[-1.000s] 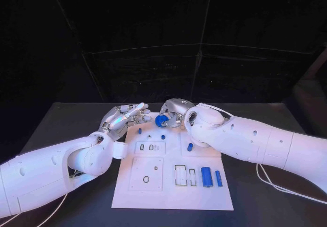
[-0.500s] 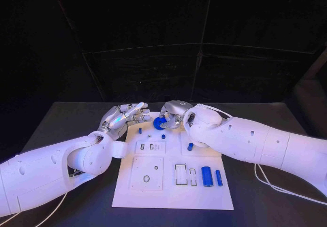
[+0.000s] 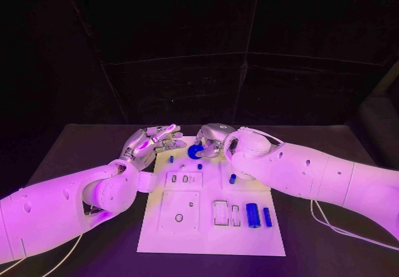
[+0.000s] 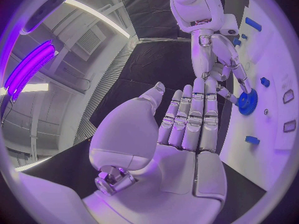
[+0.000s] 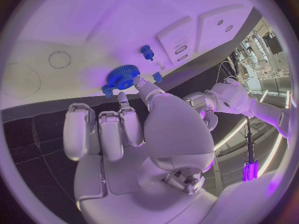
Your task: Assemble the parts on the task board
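The left hand (image 3: 151, 145) is held with its fingers (image 4: 190, 117) straight, side by side and holding nothing, just beside the far left corner of the white board (image 3: 212, 231) on the dark surface (image 3: 67, 156); this is judged to be a waiting position from which the board or the gear could be steadied. At the far edge of the board, a blue gear (image 3: 196, 151) is pinched at its rim by the fingers (image 5: 127, 107) of the right hand (image 3: 214, 138), apparently so that it can be lowered flat onto its seat. Nearer the robot, small blue pegs (image 3: 199, 166) stand in the board and two blue cylinders (image 3: 252, 215) lie beside slots at the right, presumably staged for later steps.
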